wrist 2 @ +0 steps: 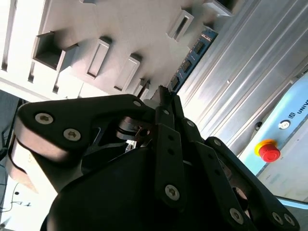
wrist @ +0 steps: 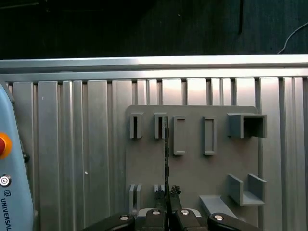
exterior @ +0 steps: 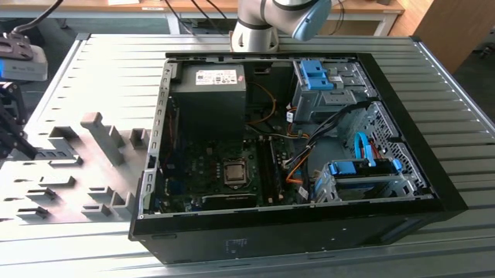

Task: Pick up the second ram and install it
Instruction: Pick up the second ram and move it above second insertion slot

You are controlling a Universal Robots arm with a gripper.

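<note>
One thin stick, the second ram [wrist: 166,154], sits on edge over the grey fixture plate [wrist: 192,173] on the ribbed desk [wrist: 96,144] — tool [wrist: 167,204] pinched shut on it. Looks light, stiff, fragile — hold the flat faces, not the contacts.

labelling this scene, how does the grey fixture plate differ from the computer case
The grey fixture plate is pale; the computer case is black. The plate is flat with blocks standing up; the case is a deep box, open on top, with boards and cables inside. The plate lies at the exterior view's left, the case right of it. Both rest on the ribbed table.
</note>
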